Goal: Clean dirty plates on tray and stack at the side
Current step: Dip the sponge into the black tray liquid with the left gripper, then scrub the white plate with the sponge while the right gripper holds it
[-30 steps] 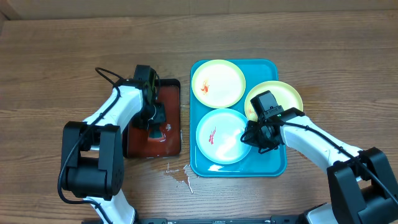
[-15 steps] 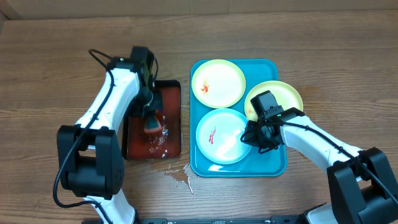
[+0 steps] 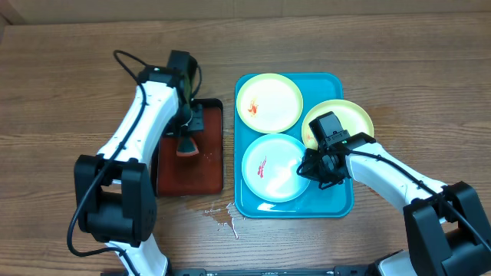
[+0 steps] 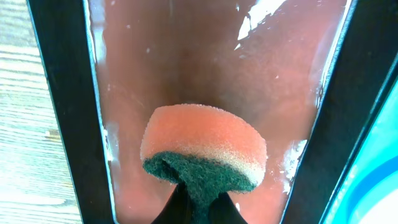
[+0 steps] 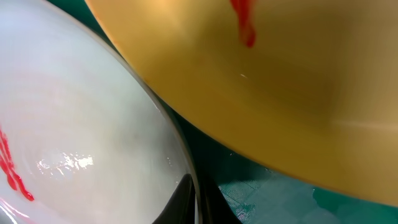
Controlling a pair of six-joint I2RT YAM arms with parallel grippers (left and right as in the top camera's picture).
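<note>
Right now, the left hand (image 4: 196,208) is clamped on an orange-and-green sponge (image 4: 205,140) over the wet black tray (image 3: 211,172), at 9 o'clock of the teal tray (image 3: 341,203). The right hand (image 3: 318,167) is closed on the 3 o'clock rim of the light-blue plate (image 3: 272,167), which lies at the teal tray's 6 o'clock. One yellow-green plate (image 3: 268,102) lies at 11 o'clock, and a second yellow-green plate (image 3: 349,115) at 2 o'clock overhangs the rim.

Left arm (image 3: 138,126), right arm (image 3: 387,175): white tubular links, black joints and bases. Left gripper (image 3: 187,136), right gripper (image 3: 317,170): black. Black cable (image 3: 123,61) loops off left wrist.
</note>
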